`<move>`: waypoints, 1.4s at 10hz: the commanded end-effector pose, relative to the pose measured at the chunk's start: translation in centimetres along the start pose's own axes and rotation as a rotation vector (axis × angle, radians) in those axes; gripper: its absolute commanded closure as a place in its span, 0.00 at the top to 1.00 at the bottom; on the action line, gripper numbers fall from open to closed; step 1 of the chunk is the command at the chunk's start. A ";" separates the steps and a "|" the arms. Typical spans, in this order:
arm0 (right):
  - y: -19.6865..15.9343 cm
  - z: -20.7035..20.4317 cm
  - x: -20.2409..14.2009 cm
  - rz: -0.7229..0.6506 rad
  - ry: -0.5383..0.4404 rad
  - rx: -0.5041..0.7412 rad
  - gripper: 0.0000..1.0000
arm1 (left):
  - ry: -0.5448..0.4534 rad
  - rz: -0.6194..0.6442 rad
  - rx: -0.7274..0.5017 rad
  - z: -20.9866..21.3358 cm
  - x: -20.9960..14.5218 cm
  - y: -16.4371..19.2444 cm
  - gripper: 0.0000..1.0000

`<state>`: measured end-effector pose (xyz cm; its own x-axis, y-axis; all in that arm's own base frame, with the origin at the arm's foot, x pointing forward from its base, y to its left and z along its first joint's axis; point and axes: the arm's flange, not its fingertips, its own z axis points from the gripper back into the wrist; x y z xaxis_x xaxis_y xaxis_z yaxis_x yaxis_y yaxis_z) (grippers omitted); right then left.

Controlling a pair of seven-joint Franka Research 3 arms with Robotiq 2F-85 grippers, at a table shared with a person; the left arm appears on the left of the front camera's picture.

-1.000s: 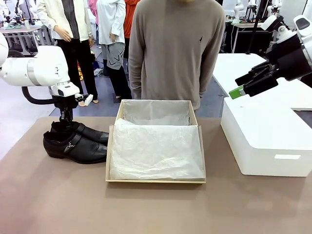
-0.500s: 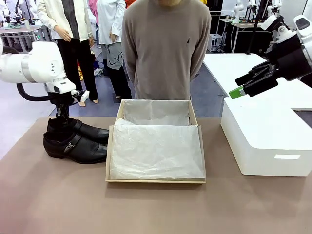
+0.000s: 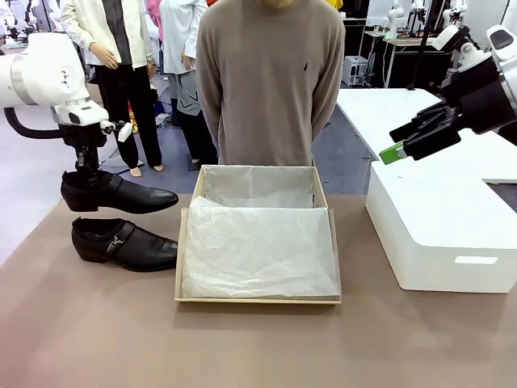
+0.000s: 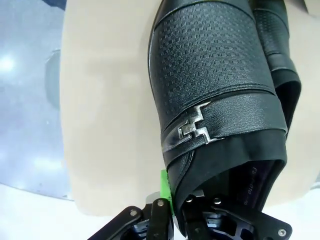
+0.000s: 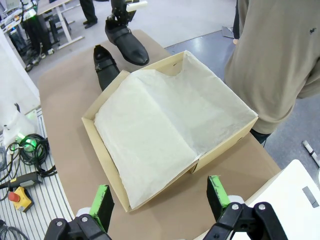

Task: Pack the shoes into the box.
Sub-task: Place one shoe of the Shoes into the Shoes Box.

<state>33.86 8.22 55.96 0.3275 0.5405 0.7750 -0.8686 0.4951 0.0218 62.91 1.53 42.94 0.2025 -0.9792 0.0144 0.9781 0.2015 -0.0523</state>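
**A:** What's on the table (image 3: 81, 339), counted?

**B:** One cardboard box (image 3: 179, 259) lined with tissue paper (image 3: 258, 250), one white box (image 3: 440, 226) at its 3 o'clock, and one person (image 3: 271, 81) standing at its 12 o'clock. Then a black pair: the upper shoe (image 3: 117, 194) and the lower shoe (image 3: 121, 244).

**A:** Where is the pair?

**B:** Both are at 9 o'clock of the cardboard box, outside it. The lower shoe lies on the table. The upper shoe hangs in the air above it, clear of the table.

**A:** Which way do they point?

**B:** Each runs side to side, toe at 3 o'clock toward the cardboard box and heel at 9. The upper shoe is about level.

**A:** And the grippers?

**B:** The left gripper (image 3: 83, 166) comes from above and is clenched on the upper shoe's heel rim. The right gripper (image 3: 396, 149) hovers over the white box with its fingers spread, grasping nothing.
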 end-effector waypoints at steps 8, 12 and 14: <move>-0.4 -0.2 0.1 0.024 -0.023 0.013 1.00 | 0.011 0.001 -0.047 10.1 6.7 -3.9 0.00; -0.4 -0.2 0.1 0.024 -0.023 0.013 1.00 | 0.000 -0.028 -0.029 11.9 13.4 -5.3 0.00; -0.4 -0.2 0.1 0.024 -0.023 0.013 1.00 | -0.016 -0.040 -0.028 11.9 16.1 -5.9 0.00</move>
<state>33.88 8.25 55.95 0.3272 0.5420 0.7741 -0.8687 0.4950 0.0206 60.48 -14.70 54.75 0.1451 -0.9892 0.0220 0.9872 0.1433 -0.0705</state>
